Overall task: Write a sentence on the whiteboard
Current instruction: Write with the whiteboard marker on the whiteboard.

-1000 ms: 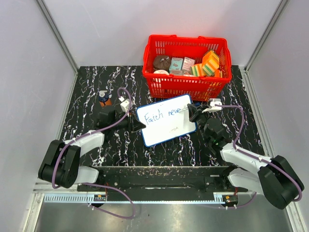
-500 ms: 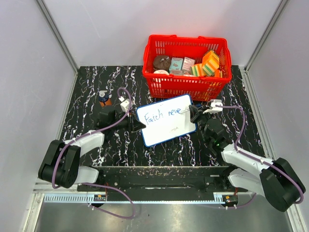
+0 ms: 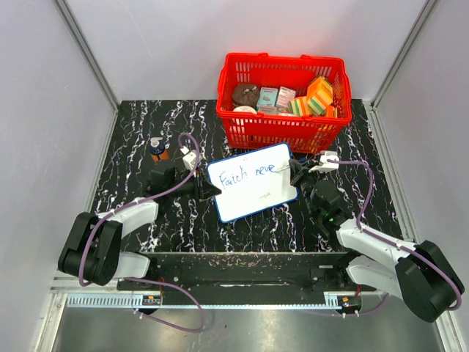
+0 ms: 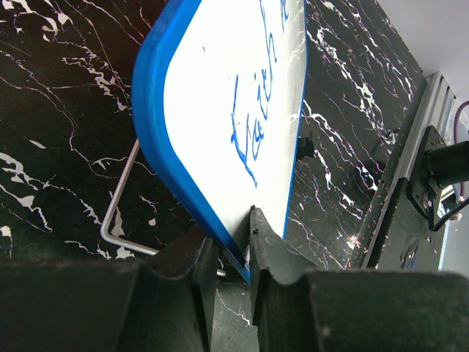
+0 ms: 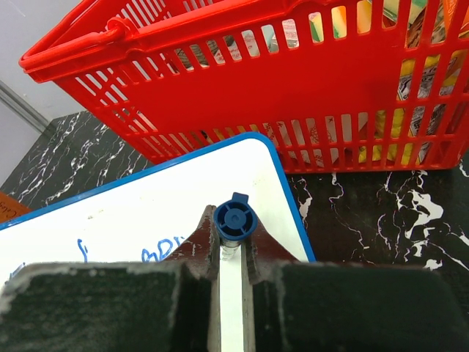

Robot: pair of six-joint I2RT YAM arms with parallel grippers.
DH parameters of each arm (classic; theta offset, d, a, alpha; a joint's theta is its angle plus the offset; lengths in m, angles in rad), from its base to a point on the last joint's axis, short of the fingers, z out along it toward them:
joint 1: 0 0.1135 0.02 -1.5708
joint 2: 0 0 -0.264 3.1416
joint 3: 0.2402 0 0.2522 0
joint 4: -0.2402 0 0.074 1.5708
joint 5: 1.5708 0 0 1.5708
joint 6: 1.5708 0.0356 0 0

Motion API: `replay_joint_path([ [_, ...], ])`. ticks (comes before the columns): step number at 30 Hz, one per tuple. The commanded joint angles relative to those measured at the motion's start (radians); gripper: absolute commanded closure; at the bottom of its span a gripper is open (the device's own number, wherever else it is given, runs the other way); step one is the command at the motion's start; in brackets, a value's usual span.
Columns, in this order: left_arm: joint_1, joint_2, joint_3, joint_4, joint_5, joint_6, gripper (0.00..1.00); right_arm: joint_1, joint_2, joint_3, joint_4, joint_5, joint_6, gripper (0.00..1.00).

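Left end effector (image 4: 233, 249) is clenched on the left edge of the whiteboard (image 3: 253, 191), which sits tilted on the surface (image 3: 139, 125) just in front of the red basket (image 3: 278, 138). The sentence (image 3: 248, 174) reads "Faith neve" (one line, unfinished). Right end effector (image 3: 294, 172) grasps a blue marker (image 5: 234, 219) over the board's basket-side right corner. My worry: the line is running out of board, and a hard stroke could pivot it out of the left grip.
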Motion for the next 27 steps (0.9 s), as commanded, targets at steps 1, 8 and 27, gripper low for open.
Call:
replay_joint_path([
  [1, 0.004, -0.008, 0.01, 0.008, -0.107, 0.144, 1.0, -0.003, -0.014, 0.037, -0.004, 0.036, -0.025, 1.0],
  [8, 0.005, -0.006, 0.008, 0.008, -0.107, 0.144, 1.0, -0.003, -0.129, 0.001, 0.016, -0.021, -0.035, 1.0],
  [27, 0.005, -0.008, 0.008, 0.008, -0.107, 0.144, 1.0, -0.005, -0.043, 0.086, 0.023, -0.025, -0.067, 1.0],
])
